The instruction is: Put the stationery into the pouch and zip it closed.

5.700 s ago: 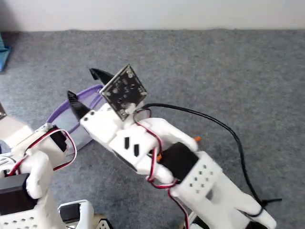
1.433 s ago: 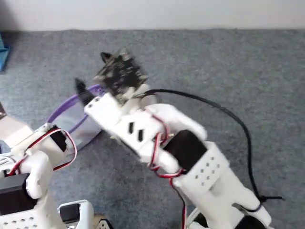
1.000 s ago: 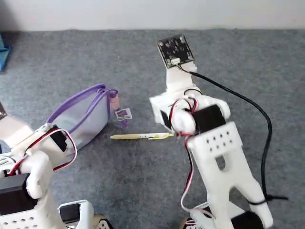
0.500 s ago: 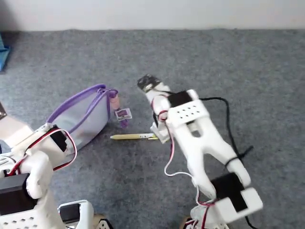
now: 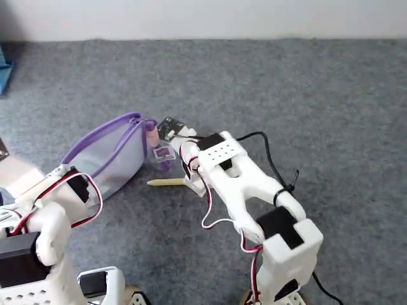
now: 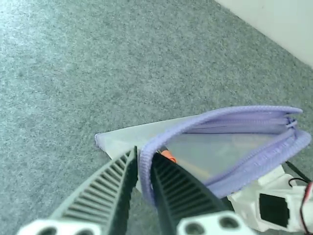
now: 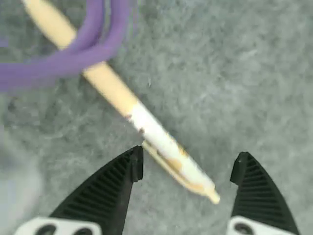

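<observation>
Grey, felt-like fabric covers the desk (image 5: 318, 114), which runs back to a straight far edge against a white wall (image 5: 203, 18).

A translucent pouch (image 5: 108, 159) with a purple zip rim lies left of the middle, its mouth bowed open. The left pincer (image 6: 142, 159) is closed on the near end of that rim, one ribbed finger on each side of the purple edge. Something small and orange (image 6: 167, 155) shows through the pouch wall just behind the fingers. From above, the left arm (image 5: 48, 219) sits at the near left corner, close to the pouch's near end.

A cream-yellow pen (image 5: 165, 182) lies flat on the desk outside the pouch, just beside the corner of its mouth. Its right end is hidden under the right arm (image 5: 235, 181), which bends down over it from the near edge.

Seen from the wrist, the right pincer (image 7: 190, 159) is spread wide, gripping nothing, with its black fingers (image 7: 122, 176) on either side of the pen's white end. Grey fabric shows between each finger and the pen; the left finger is the nearer. A purple pull cord (image 7: 73, 63) loops across the pen's yellow end.

Grey fabric stretches from the right arm to the desk's far and right sides.
</observation>
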